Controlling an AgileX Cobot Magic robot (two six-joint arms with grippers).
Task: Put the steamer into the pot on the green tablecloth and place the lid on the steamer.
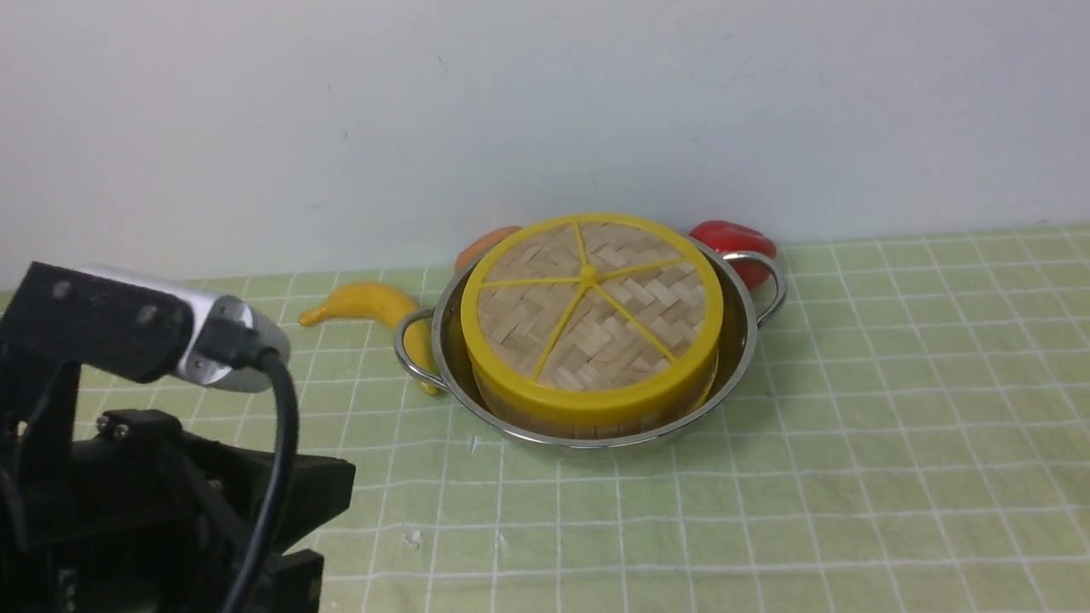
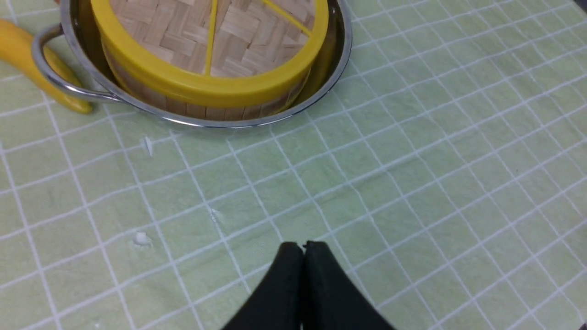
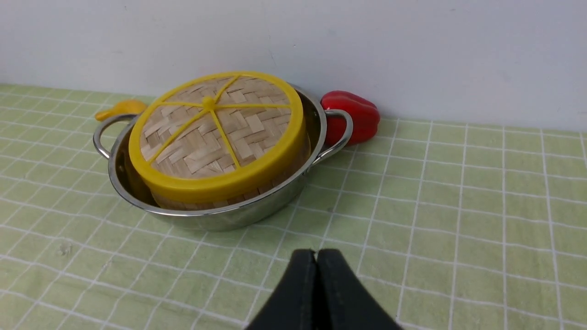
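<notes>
Left gripper [image 2: 303, 245] is hanging clenched and empty above the green tablecloth [image 1: 851, 409], near side of the pot [image 1: 511, 430]. Centre: the steamer [image 1: 588, 423] is sitting inside the pot, and the lid [image 1: 592, 311] is lying flat and centred on it. Banana [image 1: 362, 302] is lying beside the pot's left handle, red pepper [image 1: 732, 243] behind the right handle. Right gripper [image 3: 316, 252] is likewise pinched together, holding nothing. Judgement: both placements look done; next move calls only for retreating clear.
</notes>
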